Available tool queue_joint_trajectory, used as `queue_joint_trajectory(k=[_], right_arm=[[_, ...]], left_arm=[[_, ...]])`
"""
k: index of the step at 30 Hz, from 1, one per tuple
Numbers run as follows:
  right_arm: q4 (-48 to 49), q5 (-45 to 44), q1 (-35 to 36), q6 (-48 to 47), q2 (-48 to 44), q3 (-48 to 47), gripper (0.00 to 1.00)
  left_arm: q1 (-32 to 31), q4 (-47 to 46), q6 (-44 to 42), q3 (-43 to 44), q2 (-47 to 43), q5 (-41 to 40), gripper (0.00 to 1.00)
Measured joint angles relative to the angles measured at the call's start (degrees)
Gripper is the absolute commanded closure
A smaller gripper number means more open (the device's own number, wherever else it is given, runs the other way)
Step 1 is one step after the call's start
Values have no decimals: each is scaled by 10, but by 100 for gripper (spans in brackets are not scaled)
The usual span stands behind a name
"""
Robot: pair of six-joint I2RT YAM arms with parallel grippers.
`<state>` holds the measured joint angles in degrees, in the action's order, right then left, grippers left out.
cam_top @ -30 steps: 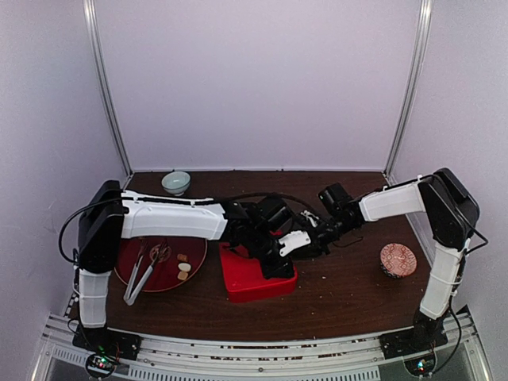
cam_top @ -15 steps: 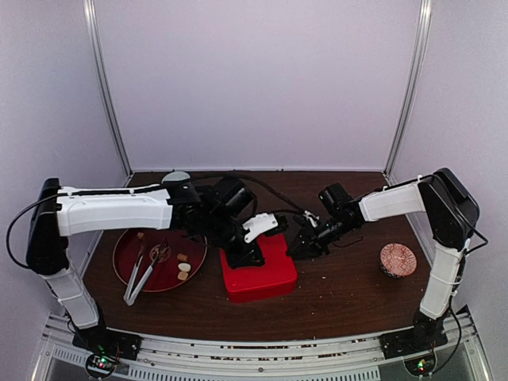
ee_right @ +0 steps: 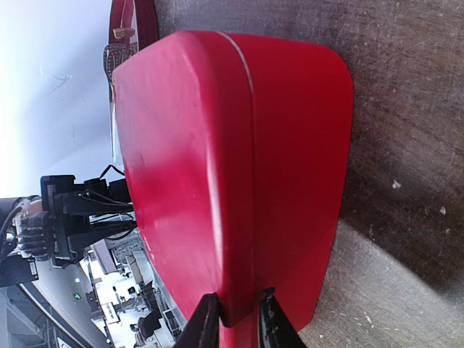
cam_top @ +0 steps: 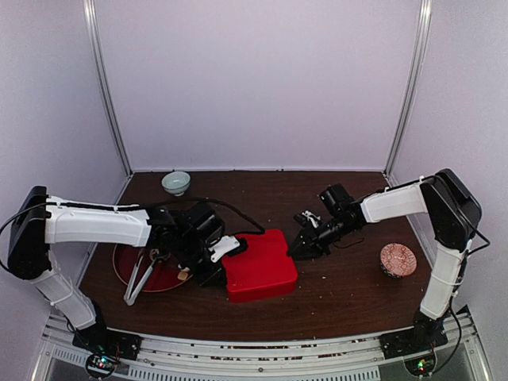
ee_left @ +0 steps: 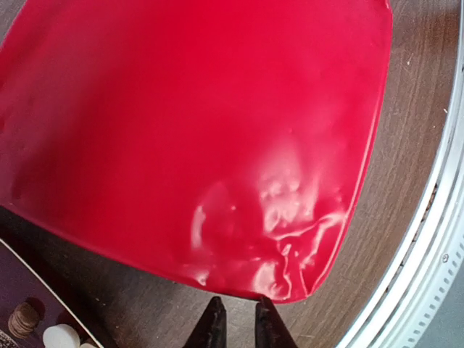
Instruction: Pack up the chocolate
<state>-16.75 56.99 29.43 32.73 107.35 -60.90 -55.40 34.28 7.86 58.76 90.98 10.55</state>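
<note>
At the frame's centre you have a glossy red plastic box (cam_top: 260,264), plain, with pale highlights on its lid. Left of it sits a round dark red plate (cam_top: 165,276) with silver metal tongs (cam_top: 136,282). The left wrist view's lower left corner shows you 1 dark brown round chocolate (ee_left: 22,317) and 1 cream-white chocolate piece (ee_left: 61,336). Upper left is a pale green ceramic bowl (cam_top: 176,182); at the right, a small bowl patterned in pink and white (cam_top: 398,259). The wooden table (cam_top: 349,302) is dark brown.

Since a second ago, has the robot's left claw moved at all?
Yes. The left gripper has swung left, from over the red box to its left edge, beside the dark red plate, which stayed put.
</note>
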Motion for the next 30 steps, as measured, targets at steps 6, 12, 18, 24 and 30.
queue_joint_trajectory(k=[6,12,18,24,30], right_arm=[[13,-8,0,0,-12,16,81],[22,-8,0,3,-14,21,81],[25,-9,0,7,-15,23,81],[36,-10,0,10,-20,32,81],[44,-21,0,9,-36,50,67]], left_arm=[[18,3,16,3,-19,-5,81],[67,10,29,92,-18,-44,81],[93,-14,41,162,59,-81,81],[100,-27,52,180,153,-87,82],[100,0,54,194,157,-94,64]])
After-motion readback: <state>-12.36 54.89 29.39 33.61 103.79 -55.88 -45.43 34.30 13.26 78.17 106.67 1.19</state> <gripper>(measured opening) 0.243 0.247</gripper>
